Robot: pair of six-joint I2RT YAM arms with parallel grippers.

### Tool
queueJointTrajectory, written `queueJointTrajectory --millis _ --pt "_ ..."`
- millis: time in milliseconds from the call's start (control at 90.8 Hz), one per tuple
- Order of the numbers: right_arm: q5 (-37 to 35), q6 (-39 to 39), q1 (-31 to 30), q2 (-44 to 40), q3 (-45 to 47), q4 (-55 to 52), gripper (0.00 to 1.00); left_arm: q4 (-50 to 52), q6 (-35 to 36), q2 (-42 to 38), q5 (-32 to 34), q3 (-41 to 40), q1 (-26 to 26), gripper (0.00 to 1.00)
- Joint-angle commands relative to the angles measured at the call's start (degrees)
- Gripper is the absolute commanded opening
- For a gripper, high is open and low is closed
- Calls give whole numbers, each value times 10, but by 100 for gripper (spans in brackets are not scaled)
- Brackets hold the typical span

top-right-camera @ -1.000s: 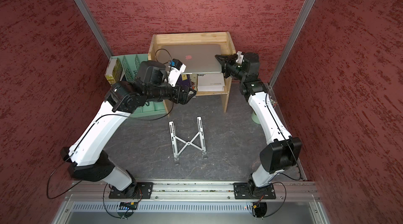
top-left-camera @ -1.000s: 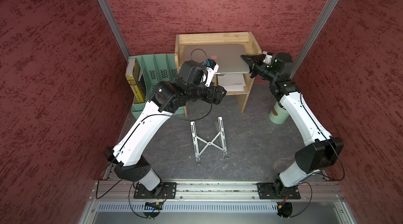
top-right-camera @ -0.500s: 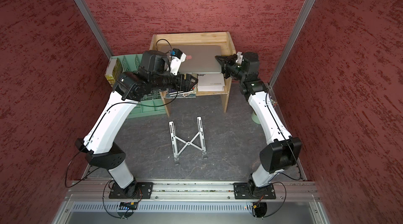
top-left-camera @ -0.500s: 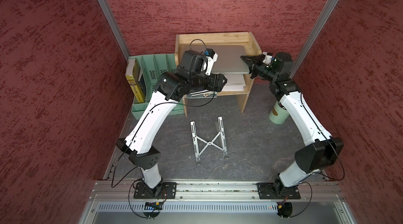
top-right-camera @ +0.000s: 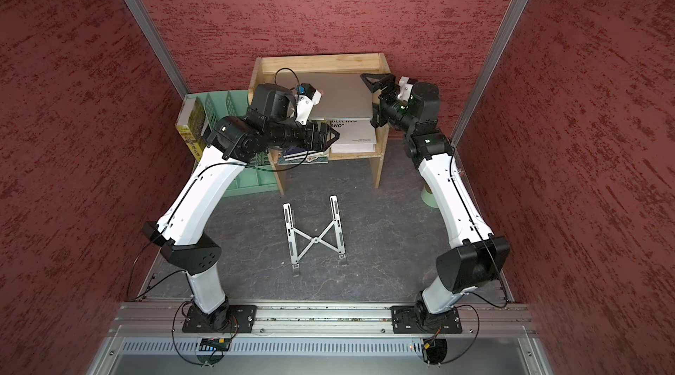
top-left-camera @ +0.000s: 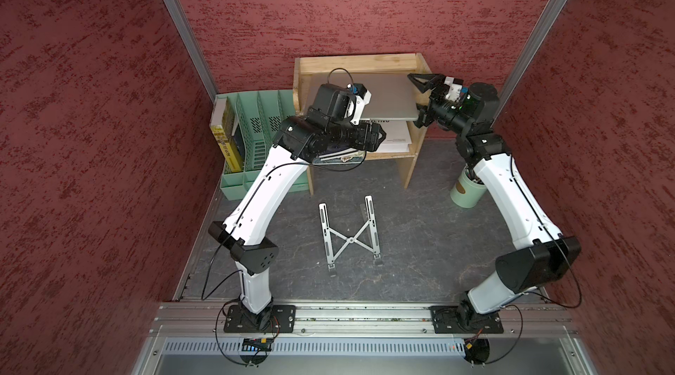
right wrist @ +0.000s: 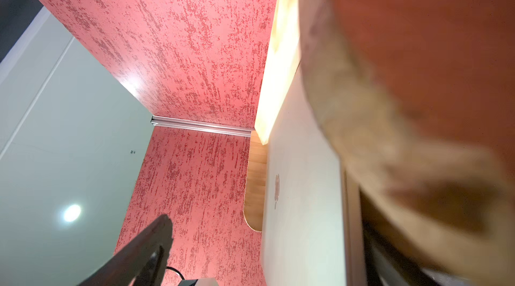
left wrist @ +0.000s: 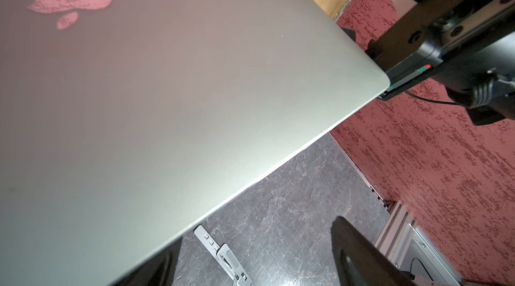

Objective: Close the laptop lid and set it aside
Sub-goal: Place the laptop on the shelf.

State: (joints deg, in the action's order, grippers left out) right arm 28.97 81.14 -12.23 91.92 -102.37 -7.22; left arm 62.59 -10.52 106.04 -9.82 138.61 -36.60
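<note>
The silver laptop (top-left-camera: 389, 99) (top-right-camera: 341, 99) lies on the top board of a wooden shelf. The laptop lid (left wrist: 167, 89) (right wrist: 302, 187) is down flat, apple logo facing up. My right gripper (top-left-camera: 413, 100) (top-right-camera: 367, 100) (right wrist: 266, 230) is open at the laptop's right edge, one finger above it and one below, neither pressing on it. My left gripper (top-left-camera: 380, 135) (top-right-camera: 334, 134) (left wrist: 255, 236) is open just below the laptop's front edge near its middle. It holds nothing, and one of its fingers is partly hidden under that edge.
The wooden shelf (top-left-camera: 358, 62) stands against the back wall with papers and books (top-left-camera: 396, 136) on its lower board. A green file rack (top-left-camera: 255, 128) stands to its left and a pale green cup (top-left-camera: 467, 192) to its right. A silver X-shaped folding stand (top-left-camera: 349, 238) lies on the dark floor.
My right gripper, shut on the laptop's right edge before, has opened wide. My left arm has drawn in towards the shelf, its gripper still open.
</note>
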Motion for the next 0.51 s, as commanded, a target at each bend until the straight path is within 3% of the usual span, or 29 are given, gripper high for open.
queueJointTrajectory --millis 0,220,496 --pt "-19 -28 -5 -22 -1 -103 98 -65 4 23 5 37 14 87" --pt "-56 -57 -5 -75 43 -200 98 -76 -4 61 -5 78 15 87" --pt "-89 -77 2 -162 116 -218 98 -84 -21 92 -5 88 19 87"
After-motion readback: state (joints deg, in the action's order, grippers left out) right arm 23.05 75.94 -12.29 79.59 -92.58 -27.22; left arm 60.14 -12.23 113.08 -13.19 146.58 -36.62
